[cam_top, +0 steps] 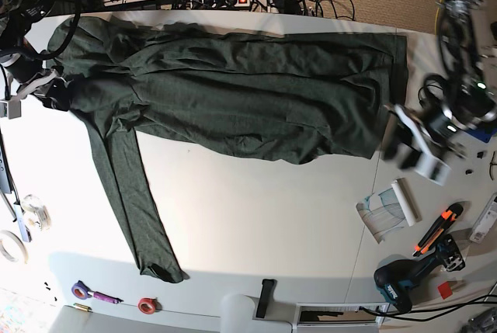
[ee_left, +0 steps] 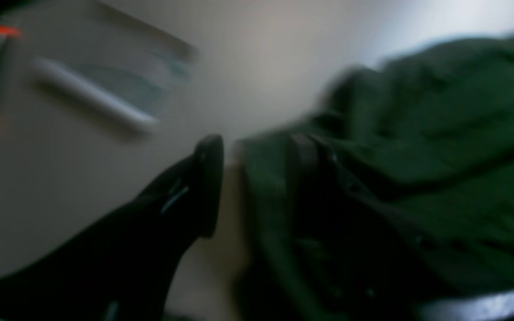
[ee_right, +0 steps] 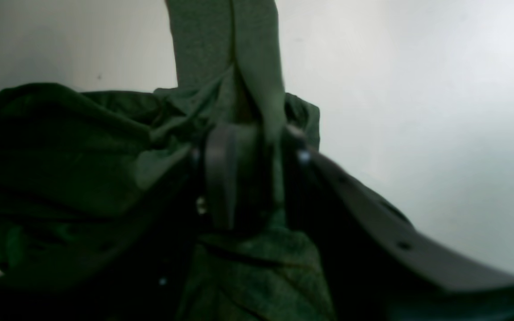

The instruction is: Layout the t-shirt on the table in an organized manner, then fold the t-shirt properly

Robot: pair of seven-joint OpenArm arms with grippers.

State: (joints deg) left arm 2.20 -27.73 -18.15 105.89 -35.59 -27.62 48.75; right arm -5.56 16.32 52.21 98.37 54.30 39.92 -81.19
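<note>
The right claw (ee_right: 259, 138) opens over the green t-shirt (cam_top: 248, 92) spread across the surface (cam_top: 256, 216), while the left claw (ee_left: 257, 151) gapes at its hem.

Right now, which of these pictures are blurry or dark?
Left wrist view: smeared by motion, t-shirt and left gripper soft-edged. Right wrist view: dim, right gripper nearly black against the pale table. Base view: sharp and evenly lit, except that blurred left gripper.

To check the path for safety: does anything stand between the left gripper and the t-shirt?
Nothing visible does. The left gripper is at the edge of the t-shirt, with no cloth between its fingers; the image is blurred.
</note>
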